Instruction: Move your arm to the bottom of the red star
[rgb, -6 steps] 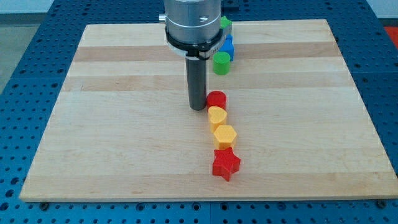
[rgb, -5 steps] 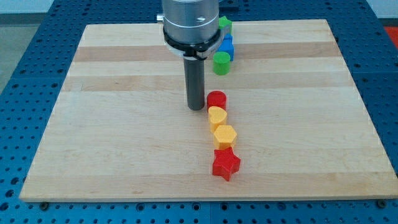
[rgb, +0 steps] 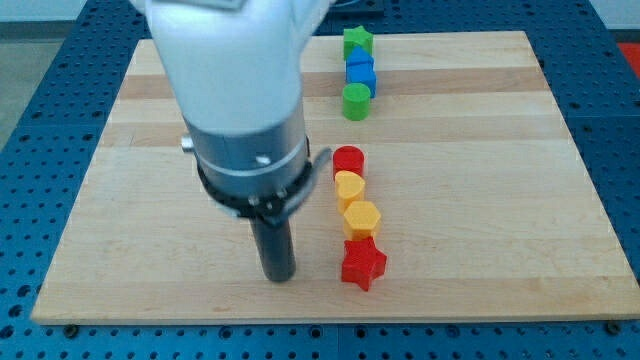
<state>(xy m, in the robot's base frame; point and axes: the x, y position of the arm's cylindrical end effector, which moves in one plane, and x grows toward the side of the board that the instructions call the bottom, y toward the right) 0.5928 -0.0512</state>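
The red star (rgb: 363, 263) lies near the board's bottom edge, at the lower end of a column of blocks. Above it sit a yellow hexagon (rgb: 362, 217), a yellow heart (rgb: 349, 187) and a red cylinder (rgb: 348, 160), touching in a line. My tip (rgb: 278, 277) rests on the board to the left of the red star, a short gap away and about level with its lower half. The arm's grey body hides the board above the tip.
A green star (rgb: 358, 41), two blue blocks (rgb: 361, 70) and a green cylinder (rgb: 356, 101) stand in a column near the board's top edge. The wooden board (rgb: 500, 200) ends just below the red star, with blue perforated table around it.
My tip has moved from beside the red cylinder down and left to a spot left of the red star. No block has moved.
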